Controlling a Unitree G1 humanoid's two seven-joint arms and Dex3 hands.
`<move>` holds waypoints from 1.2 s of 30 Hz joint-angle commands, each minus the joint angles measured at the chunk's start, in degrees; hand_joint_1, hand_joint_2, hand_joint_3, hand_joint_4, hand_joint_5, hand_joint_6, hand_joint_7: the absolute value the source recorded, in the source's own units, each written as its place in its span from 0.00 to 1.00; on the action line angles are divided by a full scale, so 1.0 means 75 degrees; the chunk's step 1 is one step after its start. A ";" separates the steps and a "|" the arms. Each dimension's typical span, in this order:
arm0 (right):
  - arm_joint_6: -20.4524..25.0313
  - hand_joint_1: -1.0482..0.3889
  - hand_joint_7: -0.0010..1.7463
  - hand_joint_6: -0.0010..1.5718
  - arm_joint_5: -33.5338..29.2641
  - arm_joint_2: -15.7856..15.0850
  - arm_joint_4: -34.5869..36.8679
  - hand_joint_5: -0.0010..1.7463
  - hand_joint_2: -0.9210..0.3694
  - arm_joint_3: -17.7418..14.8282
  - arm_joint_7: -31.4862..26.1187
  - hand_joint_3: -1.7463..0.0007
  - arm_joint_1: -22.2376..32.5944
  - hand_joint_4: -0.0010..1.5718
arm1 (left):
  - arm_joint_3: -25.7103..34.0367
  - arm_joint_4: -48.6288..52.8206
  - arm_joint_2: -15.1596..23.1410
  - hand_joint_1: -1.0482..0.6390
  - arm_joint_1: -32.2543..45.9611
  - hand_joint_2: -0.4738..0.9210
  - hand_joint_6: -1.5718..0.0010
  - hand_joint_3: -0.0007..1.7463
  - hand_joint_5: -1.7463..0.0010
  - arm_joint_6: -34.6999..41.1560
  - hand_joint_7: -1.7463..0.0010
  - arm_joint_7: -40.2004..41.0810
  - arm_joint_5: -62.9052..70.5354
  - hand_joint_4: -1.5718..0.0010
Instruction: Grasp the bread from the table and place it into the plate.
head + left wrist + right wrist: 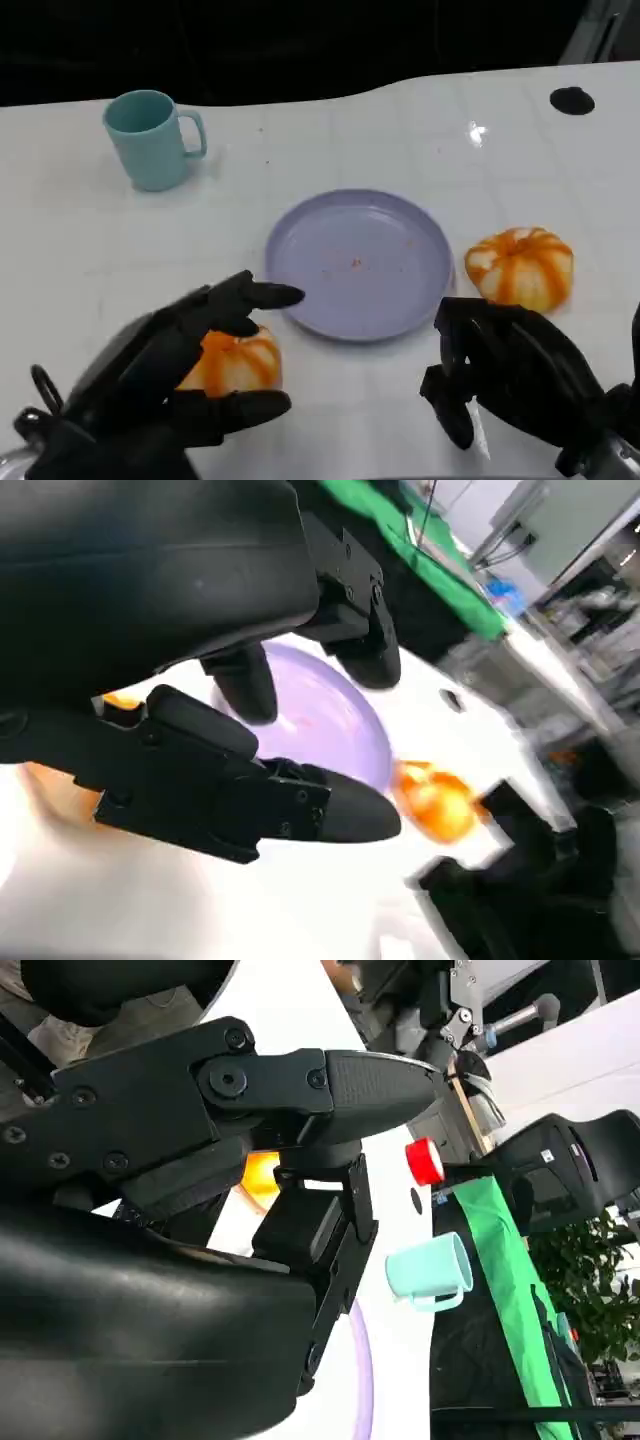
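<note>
An orange-and-white striped bread (238,363) lies on the white table just left of and nearer than the lilac plate (360,265). My left hand (170,385) hovers over it, fingers open, without closing on it. In the left wrist view the left hand (190,610) spreads before the bread (122,706) and the plate (335,720). A second striped bread (520,266) (435,800) sits right of the plate. My right hand (510,372) (200,1210) hovers near that bread with nothing in its loosely bent fingers.
A teal mug (152,138) (428,1268) stands at the back left. A black mark (572,100) is on the table at the far right. The table's far edge curves behind the plate. A red object (424,1160) shows beyond the table.
</note>
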 commanded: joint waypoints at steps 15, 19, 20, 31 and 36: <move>0.0055 0.07 0.85 0.70 0.0009 -0.0055 -0.0102 0.90 0.00 -0.0011 -0.0017 0.76 -0.0011 0.82 | -0.1385 0.0346 0.1005 0.16 -0.1390 1.00 0.85 0.04 0.80 0.2083 1.00 -0.1376 0.4210 0.84; 0.0106 0.06 0.85 0.70 -0.0034 -0.0068 -0.0161 0.90 0.00 0.0019 -0.0082 0.75 0.0001 0.82 | -0.1597 0.1202 0.0888 0.17 -0.1802 1.00 0.84 0.03 0.83 0.2179 1.00 -0.1172 0.4134 0.82; 0.0113 0.07 0.85 0.70 -0.0034 -0.0075 -0.0174 0.90 0.00 0.0024 -0.0085 0.75 0.0002 0.82 | -0.1649 0.1450 0.0835 0.17 -0.1925 1.00 0.85 0.03 0.84 0.2244 1.00 -0.1173 0.4105 0.82; 0.0092 0.06 0.86 0.70 -0.0022 -0.0087 -0.0233 0.91 0.00 0.0010 -0.0061 0.76 0.0038 0.82 | -0.2281 0.3924 0.0474 0.15 -0.2817 1.00 0.85 0.02 0.87 0.2258 0.99 -0.0086 0.4037 0.82; 0.0111 0.06 0.86 0.69 0.0001 -0.0090 -0.0276 0.91 0.00 -0.0001 -0.0052 0.76 0.0054 0.82 | -0.2419 0.4767 0.0420 0.17 -0.3087 1.00 0.84 0.02 0.88 0.2122 0.99 0.0404 0.3837 0.81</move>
